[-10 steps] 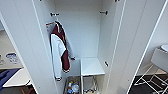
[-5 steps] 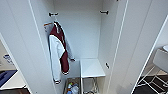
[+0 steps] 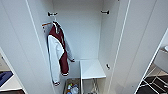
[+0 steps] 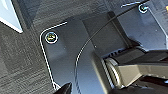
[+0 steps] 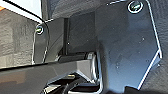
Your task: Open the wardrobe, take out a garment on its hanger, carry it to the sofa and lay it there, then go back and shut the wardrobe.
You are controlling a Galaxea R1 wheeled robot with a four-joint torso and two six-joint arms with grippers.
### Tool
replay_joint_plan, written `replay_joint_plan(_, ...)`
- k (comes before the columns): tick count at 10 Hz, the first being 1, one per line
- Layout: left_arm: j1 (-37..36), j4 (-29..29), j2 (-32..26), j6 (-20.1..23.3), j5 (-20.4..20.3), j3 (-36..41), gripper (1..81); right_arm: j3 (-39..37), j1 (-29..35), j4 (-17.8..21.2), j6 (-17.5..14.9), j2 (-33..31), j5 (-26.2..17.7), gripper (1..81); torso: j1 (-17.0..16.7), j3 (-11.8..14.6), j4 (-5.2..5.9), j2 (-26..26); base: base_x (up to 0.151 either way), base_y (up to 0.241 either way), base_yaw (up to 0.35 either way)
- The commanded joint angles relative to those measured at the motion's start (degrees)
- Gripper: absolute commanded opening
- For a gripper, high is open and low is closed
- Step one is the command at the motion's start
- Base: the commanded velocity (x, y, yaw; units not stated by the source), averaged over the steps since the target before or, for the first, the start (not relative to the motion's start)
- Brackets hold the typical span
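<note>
The wardrobe (image 3: pixel 87 37) stands open in front of me in the head view, and its white inside is in plain sight. Its left door (image 3: pixel 22 50) and right door (image 3: pixel 140 45) are swung out toward me on either side. A maroon varsity jacket with white sleeves (image 3: pixel 58 50) hangs on a brownish hanger (image 3: pixel 47 24) at the left of the compartment. The left wrist view and the right wrist view look down on the robot's own dark plates over grey carpet.
Two dark rail brackets (image 3: pixel 51 14) (image 3: pixel 105 11) sit high on the wardrobe's side walls. A white shelf box (image 3: pixel 91 68) fills the lower right, beside a bin of small items (image 3: pixel 72 88). A metal chair frame (image 3: pixel 155 82) stands right of the right door.
The whole head view has shifted a little and the wardrobe looks slightly larger, so the camera moved. The jacket and the doors have not moved.
</note>
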Motion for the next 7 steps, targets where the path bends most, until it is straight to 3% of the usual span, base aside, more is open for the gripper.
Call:
replay_joint_plan(1,-1.54,-0.39,0.26,0.10,3.85,-0.26,81.1,0.31,1.45,-0.04,-0.22,0.44,-3.13,81.1,0.00,0.00,0.00,0.00,0.000,0.000,0.000)
replay_joint_plan(3,-1.54,-2.39,0.62,-1.57,4.62,-0.08,81.1,0.31,1.45,-0.13,-0.30,0.52,-3.13,81.1,-0.03,0.00,0.00,-0.02,0.000,0.000,0.000)
replay_joint_plan(5,-1.54,-6.90,-0.44,-2.28,10.71,-0.08,81.1,0.31,1.97,0.04,-0.22,0.44,-3.48,81.1,-0.03,0.00,0.00,-0.02,0.000,0.000,0.000)
replay_joint_plan(7,-1.71,-6.90,-2.20,-2.10,10.54,-0.08,81.1,0.66,2.24,0.31,-0.13,-0.44,-3.74,81.1,-0.03,0.00,0.00,-0.02,0.000,0.000,0.000)
